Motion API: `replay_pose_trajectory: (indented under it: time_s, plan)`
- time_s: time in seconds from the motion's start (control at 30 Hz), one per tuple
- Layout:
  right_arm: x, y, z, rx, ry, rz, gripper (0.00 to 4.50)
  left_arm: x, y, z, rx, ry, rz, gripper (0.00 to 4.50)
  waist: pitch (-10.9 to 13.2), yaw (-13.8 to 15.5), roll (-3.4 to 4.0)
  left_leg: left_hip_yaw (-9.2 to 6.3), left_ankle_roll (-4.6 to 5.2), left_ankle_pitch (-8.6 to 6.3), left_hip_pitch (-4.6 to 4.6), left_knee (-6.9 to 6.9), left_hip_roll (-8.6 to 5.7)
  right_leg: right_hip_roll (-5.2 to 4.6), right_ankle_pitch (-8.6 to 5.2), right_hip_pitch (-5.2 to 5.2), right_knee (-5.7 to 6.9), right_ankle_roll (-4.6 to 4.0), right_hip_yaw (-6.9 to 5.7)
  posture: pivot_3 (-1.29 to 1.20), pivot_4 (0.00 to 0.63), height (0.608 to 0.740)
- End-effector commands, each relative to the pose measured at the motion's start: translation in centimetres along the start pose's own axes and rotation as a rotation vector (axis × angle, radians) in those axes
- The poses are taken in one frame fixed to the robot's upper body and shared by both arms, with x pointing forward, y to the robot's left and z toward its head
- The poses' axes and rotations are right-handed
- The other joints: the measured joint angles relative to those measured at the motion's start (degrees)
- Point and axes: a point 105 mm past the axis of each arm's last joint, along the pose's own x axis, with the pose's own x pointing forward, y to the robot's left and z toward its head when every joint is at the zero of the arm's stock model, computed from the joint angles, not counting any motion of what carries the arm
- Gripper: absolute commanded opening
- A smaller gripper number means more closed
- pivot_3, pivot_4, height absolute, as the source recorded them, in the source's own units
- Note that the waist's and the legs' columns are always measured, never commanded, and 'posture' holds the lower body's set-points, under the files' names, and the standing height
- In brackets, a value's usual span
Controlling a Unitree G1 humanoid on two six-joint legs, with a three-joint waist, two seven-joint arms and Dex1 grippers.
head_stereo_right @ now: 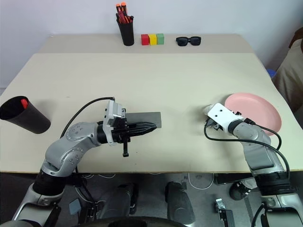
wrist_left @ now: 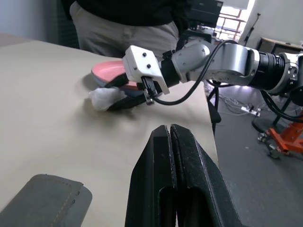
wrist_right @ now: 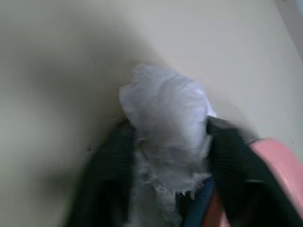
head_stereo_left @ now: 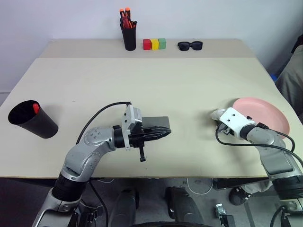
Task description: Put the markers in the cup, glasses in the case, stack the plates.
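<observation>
The wide black cup [head_stereo_left: 32,119] stands at the table's left with a red marker [head_stereo_left: 35,108] inside it. At the table's middle lies the grey case [head_stereo_left: 156,124]. My left gripper [head_stereo_left: 166,133] hangs level over it, shut and empty. The salmon plate [head_stereo_left: 267,113] sits at the right. Beside its near-left rim lies a white crumpled wad [wrist_right: 163,127]. My right gripper [wrist_right: 165,156] has a finger pressed on each side of the wad. A sliver of blue [wrist_right: 196,210] shows under the wad. The glasses are at the far edge.
A tall black pen holder [head_stereo_left: 129,35] with orange-capped pens, three coloured blocks [head_stereo_left: 155,44] and black sunglasses [head_stereo_left: 190,45] line the far edge. A person [wrist_left: 132,23] stands close to the table's right side, behind the plate.
</observation>
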Motion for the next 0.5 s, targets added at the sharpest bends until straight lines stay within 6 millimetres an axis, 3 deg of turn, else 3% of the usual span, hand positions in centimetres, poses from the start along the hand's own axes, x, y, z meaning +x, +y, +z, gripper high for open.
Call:
replay_pose_trajectory:
  time_s: [0.03,0.13,0.27,0.4,0.5]
  plan:
    - [-0.5,-1.0,1.1,-0.029,-0.035,-0.03,0.04,0.1,-0.5,0.8,0.027,-0.026,-0.016,0.0,0.0,0.0,0.0,0.0,0.0,0.0,0.0,0.0,0.0,0.01,0.0,0.0,0.0,0.0,0.0,0.0,0.15,0.74]
    - [-1.4,-1.9,2.4,-0.037,-0.077,-0.055,0.02,0.2,-0.5,0.8,0.025,-0.027,-0.021,0.0,0.0,0.0,0.0,-0.01,0.0,0.0,0.0,-0.01,0.0,0.01,0.0,-0.01,0.0,0.0,0.0,0.0,0.15,0.74]
    - [-3.7,-4.8,3.4,0.03,-0.098,-0.15,0.02,0.0,-0.5,0.7,0.024,-0.026,-0.023,0.0,0.0,0.0,0.02,-0.01,0.0,0.0,-0.01,-0.01,0.0,0.01,0.0,-0.01,0.01,0.01,0.0,0.0,0.15,0.74]
    - [-6.3,-7.7,1.3,0.09,-0.007,-0.273,0.02,0.1,-0.5,0.7,0.018,-0.029,-0.035,0.0,0.0,0.3,0.0,-0.09,0.0,0.0,-0.08,0.01,-0.01,-0.01,-0.02,0.0,-0.04,0.02,-0.05,0.0,0.15,0.74]
    - [-7.0,-7.8,-1.3,0.107,0.098,-0.281,0.02,0.5,-0.6,0.8,0.014,-0.035,-0.047,0.0,0.0,0.2,0.0,-0.08,0.0,0.0,-0.09,0.01,-0.01,-0.02,-0.02,0.0,-0.05,0.02,-0.05,0.0,0.15,0.74]
